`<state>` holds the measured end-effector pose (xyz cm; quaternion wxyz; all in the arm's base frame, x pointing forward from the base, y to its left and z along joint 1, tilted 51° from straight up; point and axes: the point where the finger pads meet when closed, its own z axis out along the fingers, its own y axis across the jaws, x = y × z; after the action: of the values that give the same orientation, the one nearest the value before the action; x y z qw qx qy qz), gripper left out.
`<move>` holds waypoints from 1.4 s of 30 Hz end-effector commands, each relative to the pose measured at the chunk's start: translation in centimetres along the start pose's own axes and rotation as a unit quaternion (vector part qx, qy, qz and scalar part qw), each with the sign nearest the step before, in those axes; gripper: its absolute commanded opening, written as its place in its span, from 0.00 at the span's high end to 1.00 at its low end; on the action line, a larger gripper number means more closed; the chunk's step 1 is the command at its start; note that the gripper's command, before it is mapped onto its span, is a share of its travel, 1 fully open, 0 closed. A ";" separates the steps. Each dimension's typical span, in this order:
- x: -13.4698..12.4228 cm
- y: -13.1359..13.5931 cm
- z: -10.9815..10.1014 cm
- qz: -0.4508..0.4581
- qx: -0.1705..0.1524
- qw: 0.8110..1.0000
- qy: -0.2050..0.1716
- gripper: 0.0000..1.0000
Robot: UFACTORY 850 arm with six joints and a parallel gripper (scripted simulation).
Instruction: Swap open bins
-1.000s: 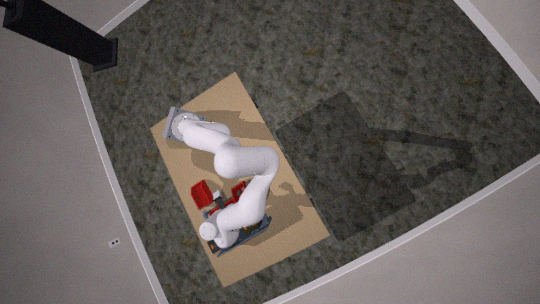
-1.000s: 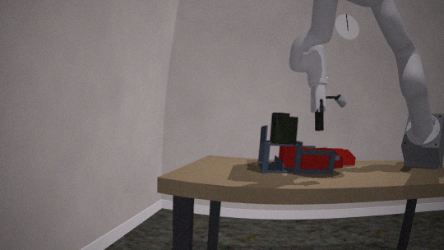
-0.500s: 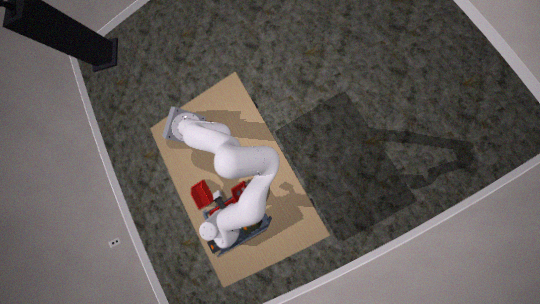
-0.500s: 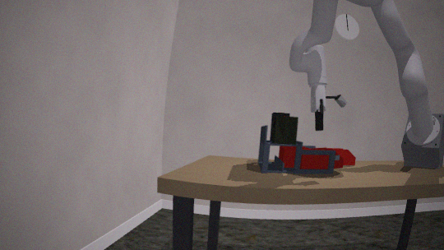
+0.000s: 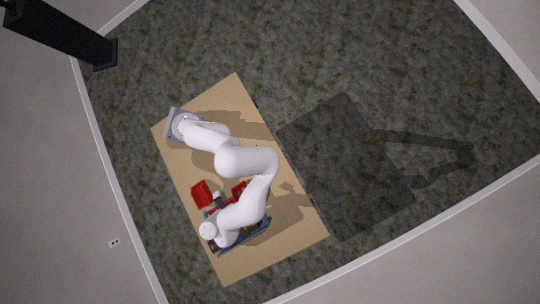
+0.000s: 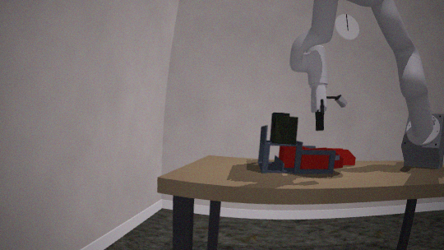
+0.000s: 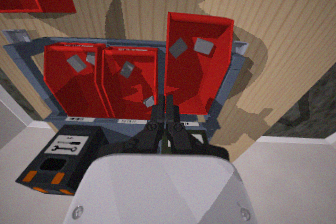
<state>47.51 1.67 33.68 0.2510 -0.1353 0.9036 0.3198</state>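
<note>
A grey-blue shelf point(image 7: 125, 85) stands on the table and holds three red open bins. The left bin point(image 7: 72, 80) and the middle bin point(image 7: 130, 80) each hold grey parts. The right bin point(image 7: 197, 60) holds two grey parts and reaches farther out of the shelf front than the other two. Another red bin point(image 5: 201, 193) stands on the table top in front of the shelf; only its edge shows in the wrist view point(image 7: 30, 5), so I cannot see inside it. My gripper point(image 7: 165, 103) is shut on nothing and hangs well above the shelf point(image 6: 319, 126), over the gap between the middle and right bins.
A black box point(image 6: 284, 128) sits on the shelf's top board and also shows in the wrist view point(image 7: 65, 160), with a tool label and orange marks. The arm's base point(image 5: 175, 123) stands at the table's far end. Two dark posts point(image 5: 60, 28) stand on the floor.
</note>
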 end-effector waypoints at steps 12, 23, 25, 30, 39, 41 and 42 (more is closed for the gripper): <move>3.9 2.0 1.3 -0.275 0.001 0.961 -0.018 1.00; 9.4 4.3 2.9 -0.491 0.011 0.871 -0.011 1.00; 9.8 4.4 3.1 -0.509 0.012 0.860 -0.010 1.00; 11.0 4.9 3.4 -0.602 0.018 0.798 -0.012 1.00; 11.7 5.1 3.5 -0.698 0.030 0.715 -0.028 1.00; 11.7 5.1 3.5 -0.698 0.030 0.715 -0.028 1.00; 11.7 5.1 3.5 -0.698 0.030 0.715 -0.028 1.00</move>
<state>37.01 6.80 27.61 0.4119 -0.7061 0.5744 0.0435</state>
